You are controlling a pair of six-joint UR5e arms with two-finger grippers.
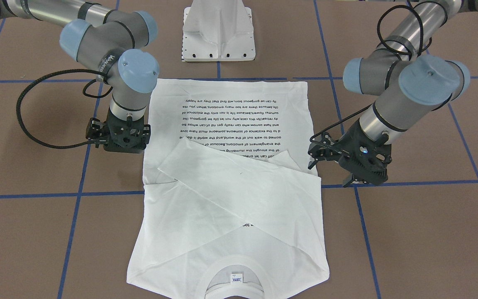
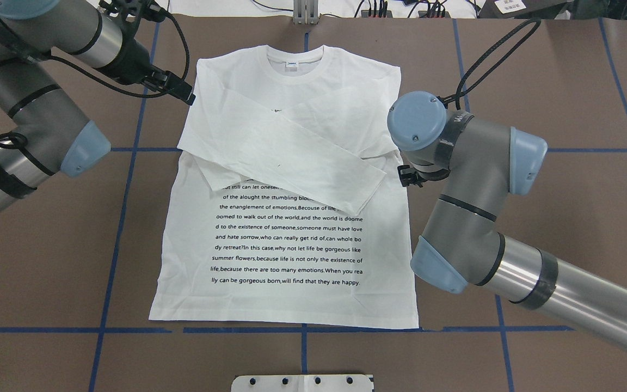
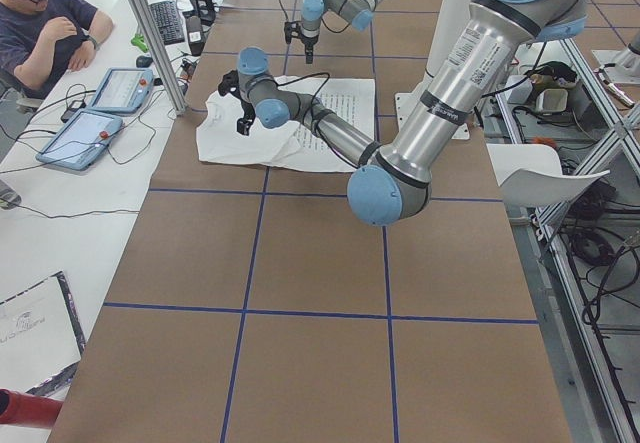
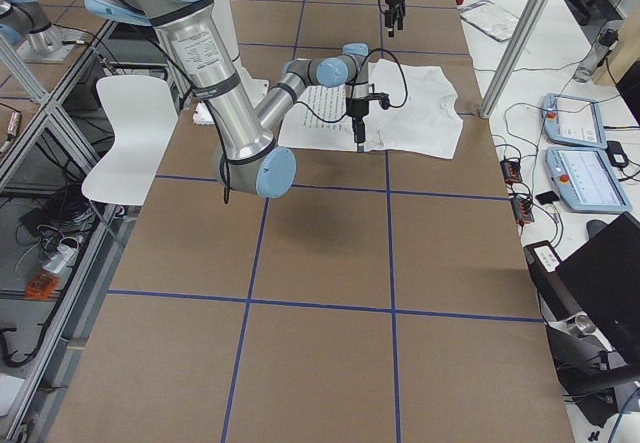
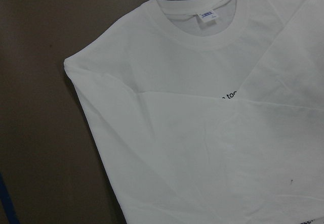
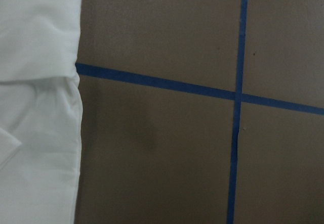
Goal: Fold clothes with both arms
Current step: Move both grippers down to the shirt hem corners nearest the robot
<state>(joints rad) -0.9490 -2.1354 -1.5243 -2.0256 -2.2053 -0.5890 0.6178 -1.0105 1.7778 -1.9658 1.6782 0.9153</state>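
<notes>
T-shirt (image 1: pixel 226 124) lies collar toward table's (image 1: pixel 409 232) far edge; front view shows right gripper (image 1: pixel 120 143), partly hidden overhead; whether it or the left gripper (image 1: pixel 313 153) is released or clenched, cannot tell.

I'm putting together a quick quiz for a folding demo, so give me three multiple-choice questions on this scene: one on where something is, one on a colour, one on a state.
1. Relative to the robot's base, which way does the T-shirt point its collar? A toward it; B away from it; C to the robot's left.
2. What colour are the tape lines on the table? A red; B yellow; C blue.
3. How do the sleeves lie? A both folded across the chest; B spread out sideways; C rolled up.
Answers: 1 B, the collar is at the end far from the base. 2 C, the lines are blue on brown. 3 A, they cross above the text.
</notes>
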